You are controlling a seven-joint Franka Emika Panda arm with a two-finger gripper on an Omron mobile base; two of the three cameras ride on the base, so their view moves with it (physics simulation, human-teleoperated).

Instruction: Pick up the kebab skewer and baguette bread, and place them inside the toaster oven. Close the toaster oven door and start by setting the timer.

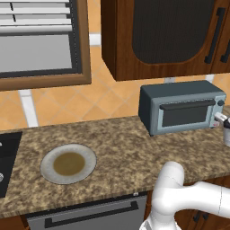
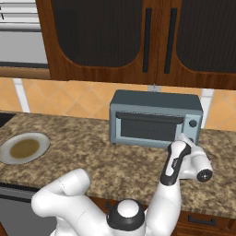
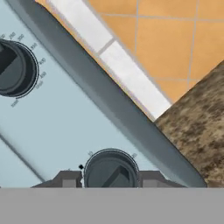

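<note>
The blue-grey toaster oven [image 1: 179, 112] [image 2: 154, 117] stands at the back of the granite counter. Its toaster oven door [image 1: 186, 115] [image 2: 150, 130] is up and closed, dark bar handle along the top. My gripper [image 1: 220, 118] [image 2: 182, 139] [image 3: 109, 180] is at the oven's right edge. In the hand view its fingertips [image 3: 68, 179] press either side of the lower dark knob [image 3: 110, 169]. A second knob [image 3: 13, 68] sits further along the panel. The kebab skewer and baguette bread are hidden from view.
A round grey plate [image 1: 68, 164] [image 2: 24, 148] with a brown middle lies on the counter's left. A black cooktop [image 1: 6, 161] sits at the far left. Dark wood cabinets [image 1: 157, 36] [image 2: 138, 37] hang above the oven. A tiled wall [image 3: 175, 39] backs it.
</note>
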